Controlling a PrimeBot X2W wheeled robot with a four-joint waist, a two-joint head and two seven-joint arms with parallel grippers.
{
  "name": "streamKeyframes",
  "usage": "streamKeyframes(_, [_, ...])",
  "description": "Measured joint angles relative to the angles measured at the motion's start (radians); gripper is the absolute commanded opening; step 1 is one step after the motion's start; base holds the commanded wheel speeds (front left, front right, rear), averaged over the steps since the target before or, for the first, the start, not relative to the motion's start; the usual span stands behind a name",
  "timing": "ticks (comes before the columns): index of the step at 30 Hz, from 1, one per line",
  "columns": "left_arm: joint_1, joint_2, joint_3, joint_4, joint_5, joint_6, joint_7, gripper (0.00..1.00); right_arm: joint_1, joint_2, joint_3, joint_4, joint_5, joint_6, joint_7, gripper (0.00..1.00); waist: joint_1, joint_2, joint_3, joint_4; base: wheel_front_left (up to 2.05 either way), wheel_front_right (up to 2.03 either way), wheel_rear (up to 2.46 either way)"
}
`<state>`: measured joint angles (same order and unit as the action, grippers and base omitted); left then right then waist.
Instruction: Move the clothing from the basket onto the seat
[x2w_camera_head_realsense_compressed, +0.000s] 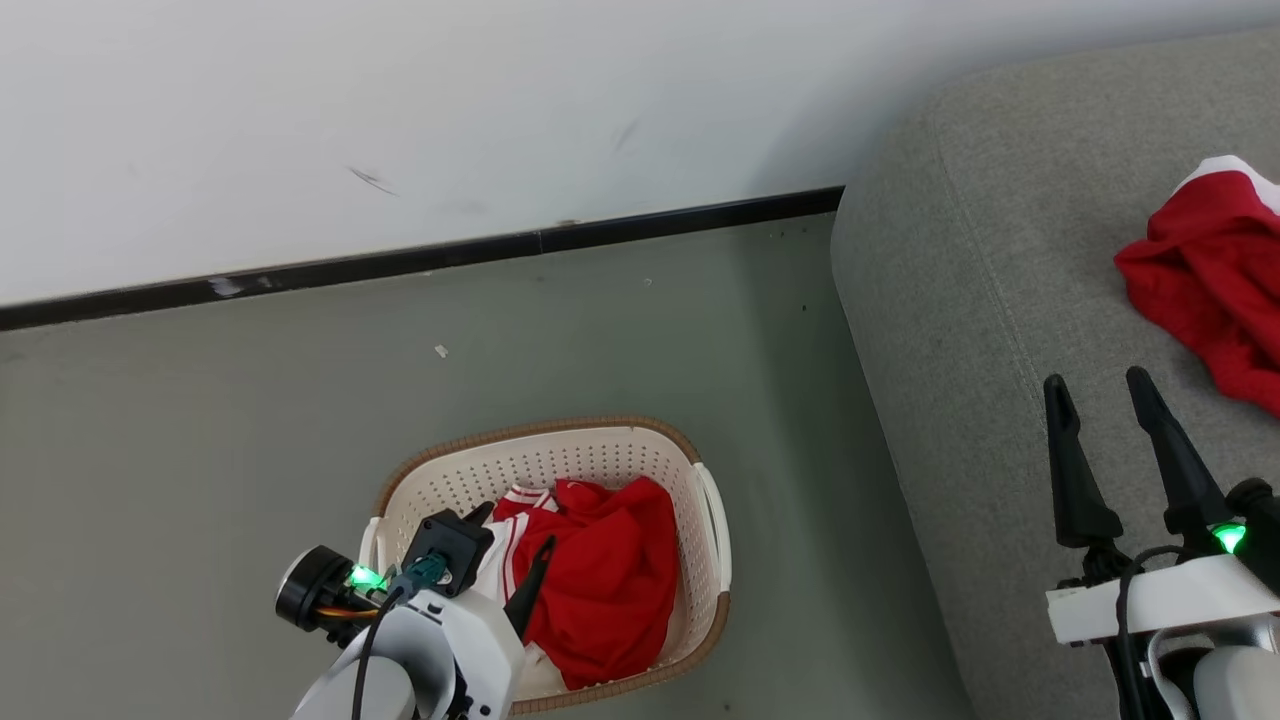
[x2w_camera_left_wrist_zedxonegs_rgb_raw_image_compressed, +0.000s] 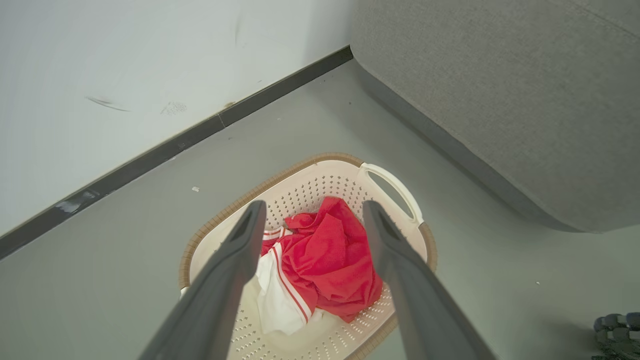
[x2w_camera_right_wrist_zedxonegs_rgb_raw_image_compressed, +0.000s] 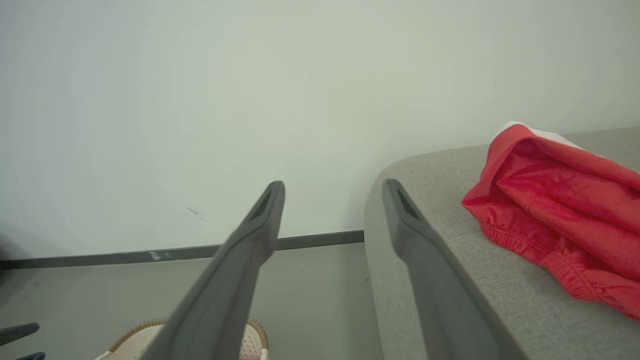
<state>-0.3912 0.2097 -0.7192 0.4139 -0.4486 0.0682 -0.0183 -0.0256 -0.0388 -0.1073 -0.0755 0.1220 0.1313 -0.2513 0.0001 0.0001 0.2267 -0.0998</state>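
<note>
A grey sofa (x2w_camera_head_realsense_compressed: 980, 330) takes up the right of the head view, its rounded corner close to the wall. A cream basket (x2w_camera_head_realsense_compressed: 560, 424) stands on the floor (x2w_camera_head_realsense_compressed: 250, 400) just beside it, near enough, it seems, for an arm to swing from one to the other. One red garment (x2w_camera_head_realsense_compressed: 1215, 290) lies crumpled on the seat cushion, suggesting the job is part done. A red-and-white bundle (x2w_camera_head_realsense_compressed: 615, 570) sits heaped in the bottom of the basket, waiting its turn. The left gripper (x2w_camera_left_wrist_zedxonegs_rgb_raw_image_compressed: 314, 206) hangs above the basket, pointed down at the bundle, fingers spread wide and empty, apparently lined up to straddle the cloth for a pick. The right gripper (x2w_camera_head_realsense_compressed: 1094, 378) hovers over the sofa's front edge, near the red garment but apart from it, its fingers likewise wide and holding nothing
</note>
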Motion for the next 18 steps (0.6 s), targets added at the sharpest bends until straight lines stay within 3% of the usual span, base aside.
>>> streamKeyframes(18, [-0.181,-0.032,0.015,0.186,0.029,-0.018,0.007,1.0,-0.171,0.0,0.012,-0.1,0.022,0.0,-0.001,1.0,0.0,0.0,0.218,-0.065,0.0,0.0,0.0])
